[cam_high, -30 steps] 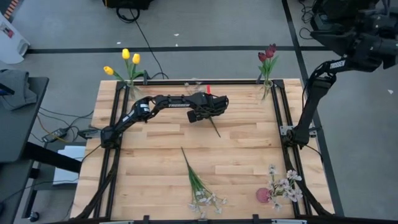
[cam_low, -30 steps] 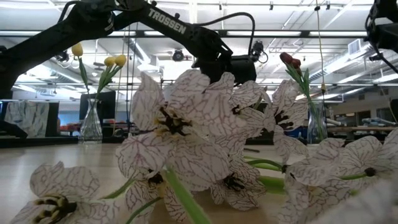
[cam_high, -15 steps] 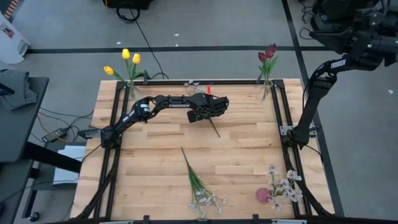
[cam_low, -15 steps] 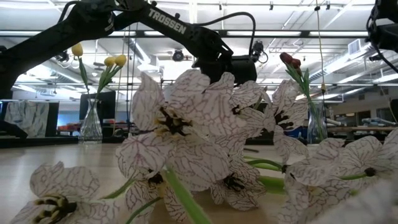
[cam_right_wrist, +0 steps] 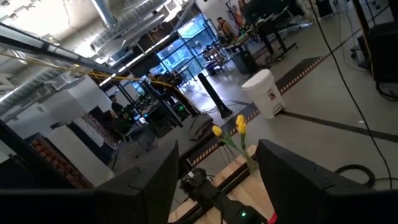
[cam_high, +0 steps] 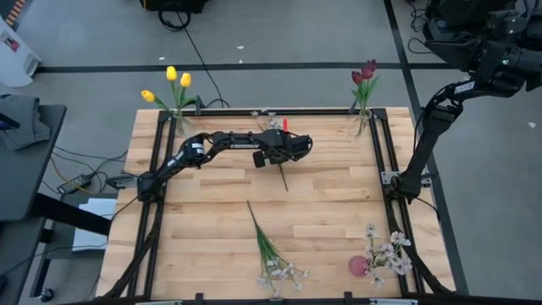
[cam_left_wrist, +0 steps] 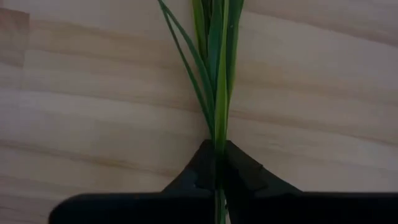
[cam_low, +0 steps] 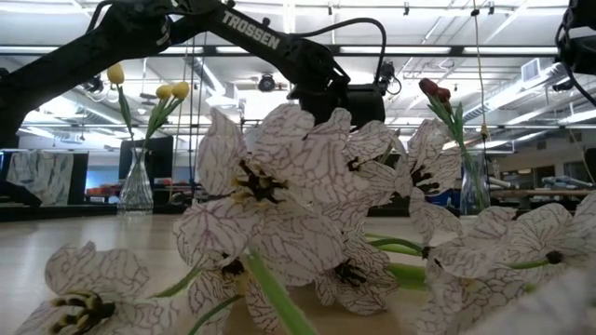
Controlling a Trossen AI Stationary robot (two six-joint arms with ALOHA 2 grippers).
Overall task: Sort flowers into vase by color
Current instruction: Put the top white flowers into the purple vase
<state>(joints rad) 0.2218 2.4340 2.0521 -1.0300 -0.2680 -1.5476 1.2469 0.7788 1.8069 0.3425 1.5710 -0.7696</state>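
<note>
One stem (cam_left_wrist: 219, 87) lying mid-surface is now clenched by the left tool (cam_left_wrist: 216, 169), which stood wider a moment ago (pickup begun); right tool (cam_right_wrist: 214, 177), released, hangs off-surface.

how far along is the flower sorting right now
Done: yellow tulips stand in the far-left vase, dark red tulips in the far-right one. In hand: the left gripper is shut on a green stem at the table's far middle. Left: a whitish spray lies loose near the front; the right gripper waits high, open.
</note>
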